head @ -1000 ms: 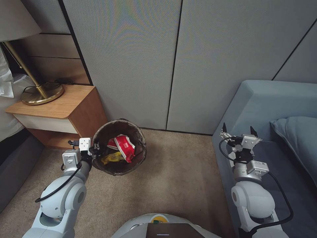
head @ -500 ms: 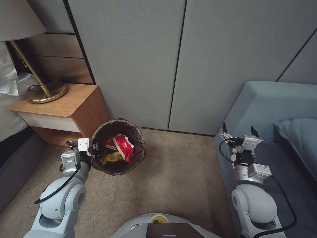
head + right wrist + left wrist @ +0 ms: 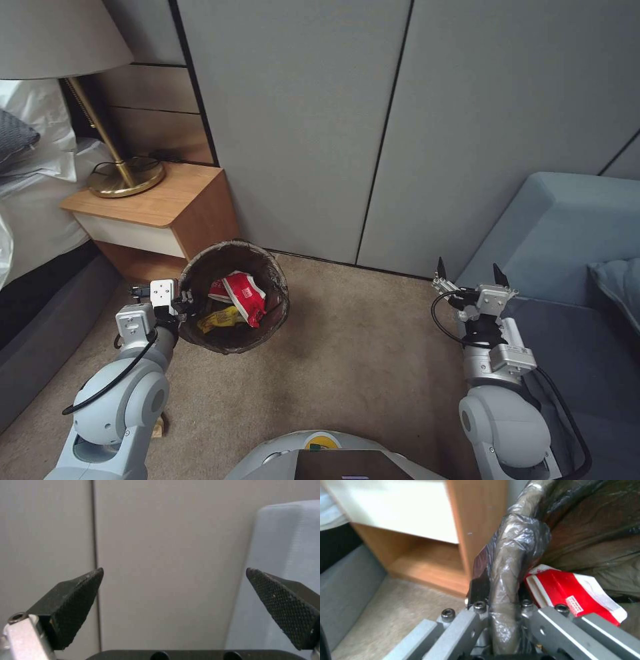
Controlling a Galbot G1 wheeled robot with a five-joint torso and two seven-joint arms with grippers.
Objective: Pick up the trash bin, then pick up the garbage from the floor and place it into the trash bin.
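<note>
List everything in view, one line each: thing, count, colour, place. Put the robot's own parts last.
trash bin: one, lined with a dark brown bag, held up off the carpet beside the nightstand
red wrapper: one, red and white, inside the bin
yellow wrapper: one, yellow, inside the bin
nightstand: one, wood with a white drawer front, left of the bin
lamp: one, brass base, on the nightstand
sofa: one, blue-grey, at the right
left tool: one, shut on the bin's bag-covered rim
right tool: one, black fingers open, raised by the sofa
</note>
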